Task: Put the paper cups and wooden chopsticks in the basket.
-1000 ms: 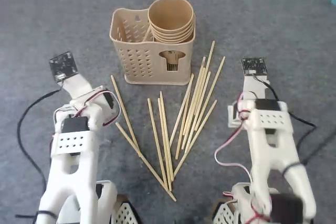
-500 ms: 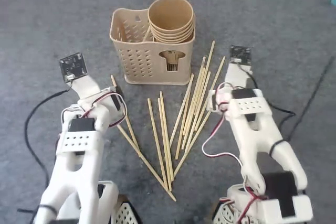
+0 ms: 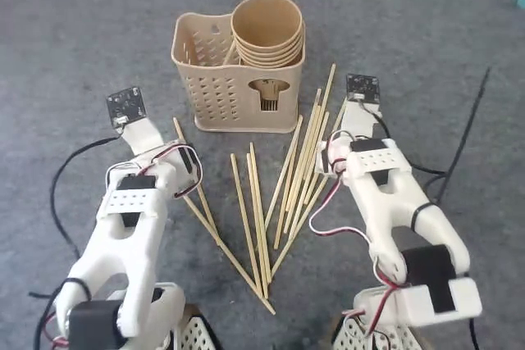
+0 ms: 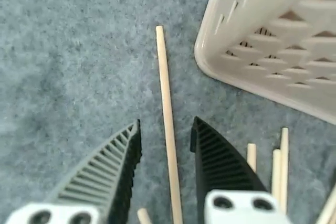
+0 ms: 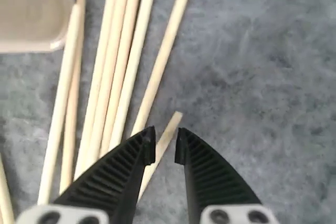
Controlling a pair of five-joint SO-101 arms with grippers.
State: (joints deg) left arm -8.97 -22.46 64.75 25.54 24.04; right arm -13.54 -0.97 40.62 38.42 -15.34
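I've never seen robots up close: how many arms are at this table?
2. The left arm stands left of the chopsticks, the right arm to their right, both facing the basket.

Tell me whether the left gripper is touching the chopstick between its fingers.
Apart. The left wrist view shows carpet on either side of the chopstick, separating it from the open left gripper's fingers.

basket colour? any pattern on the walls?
Beige basket, with walls perforated by rows of small slots. It shows best in the high view.
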